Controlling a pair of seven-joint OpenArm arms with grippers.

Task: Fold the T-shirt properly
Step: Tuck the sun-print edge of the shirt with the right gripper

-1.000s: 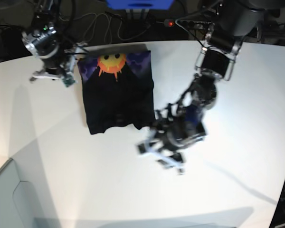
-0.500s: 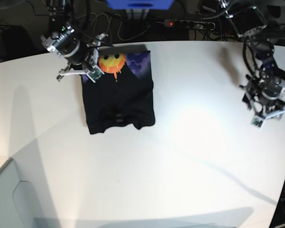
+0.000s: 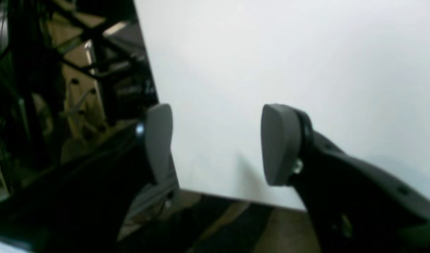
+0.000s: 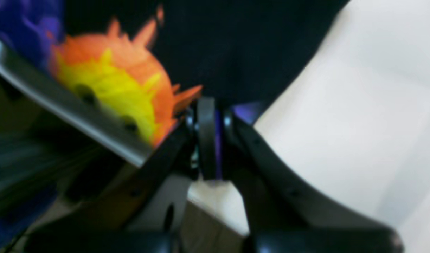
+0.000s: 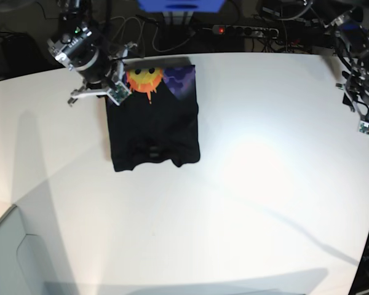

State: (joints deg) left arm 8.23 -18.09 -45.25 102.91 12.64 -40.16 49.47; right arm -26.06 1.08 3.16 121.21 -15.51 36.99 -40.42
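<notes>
While the T-shirt (image 5: 152, 120) lies partly folded on the white desk (image 5: 234, 203) toward its far left part, black plain side covers most of it, w/ orange-yellow sun print (image 5: 142, 79) and purple clouds (image 5: 179, 77) showing along the far edge. Right gripper (image 4: 209, 140) sits at the shirt's far left corner near the desk's back edge; jaws pressed together on nothing, above the purple-printed cloth, sun print just beside them in wrist view. Left gripper (image 3: 215, 144) is well apart from the shirt, at the far right edge of the desk; jaws spread wide, nothing between the grey pads (image 3: 276, 144), bare desk surface under them. Both wrist views blurred.
</notes>
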